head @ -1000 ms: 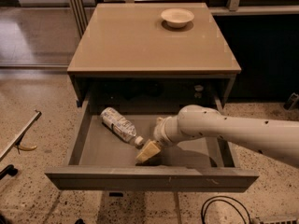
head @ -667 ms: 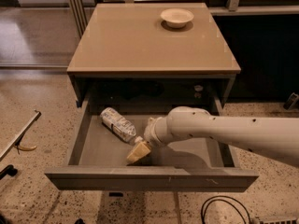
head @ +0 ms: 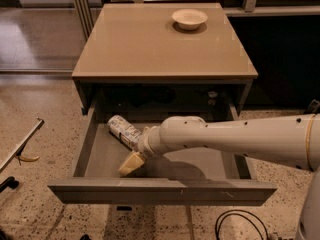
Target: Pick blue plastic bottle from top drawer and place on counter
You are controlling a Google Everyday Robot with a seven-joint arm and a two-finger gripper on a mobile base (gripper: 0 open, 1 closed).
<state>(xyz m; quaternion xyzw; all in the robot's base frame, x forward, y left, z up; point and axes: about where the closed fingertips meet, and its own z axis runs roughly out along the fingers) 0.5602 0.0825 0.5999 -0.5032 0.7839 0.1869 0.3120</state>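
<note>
Open top drawer (head: 200,192), hand (head: 129,164) inside, beside blue plastic bottle (head: 122,131).

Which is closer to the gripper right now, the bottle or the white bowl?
The blue plastic bottle, lying on its side in the top drawer just beside the gripper; the bowl sits far back on the counter.

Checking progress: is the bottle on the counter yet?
No, the blue plastic bottle lies in the top drawer beside the gripper.
</note>
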